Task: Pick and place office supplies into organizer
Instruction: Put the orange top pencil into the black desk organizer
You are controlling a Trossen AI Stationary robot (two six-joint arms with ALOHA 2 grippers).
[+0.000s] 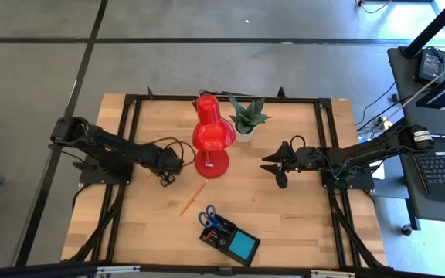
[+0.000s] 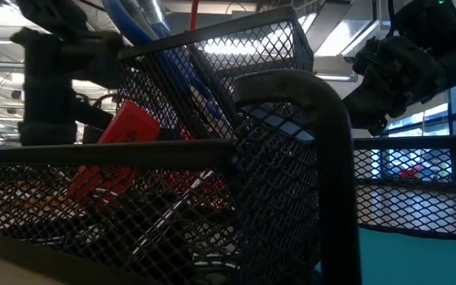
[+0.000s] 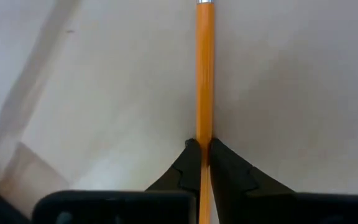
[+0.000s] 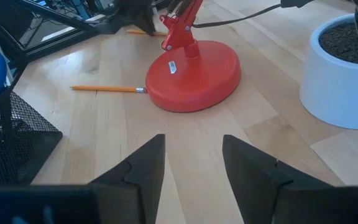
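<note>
Left gripper (image 3: 204, 167) is clamped on an orange pencil (image 3: 204, 74), pinched near one end so that most of the shaft runs forward past its fingertips. Organizer (image 1: 229, 238) is set well apart, awaiting delivery. Right gripper (image 4: 192, 163) is held apart beside the lamp base (image 4: 194, 73).

An orange pencil (image 3: 204, 81) was clamped between dark fingers (image 3: 229, 177), its metal ferrule pointing away. A second orange pencil (image 1: 192, 198) lay slanted on the wooden table. The black mesh organizer (image 1: 229, 238) sat near the front edge, holding blue-handled scissors (image 1: 208, 217) and a blue note pad (image 1: 243, 247) (a red item (image 2: 129, 127) showed through the mesh).
</note>
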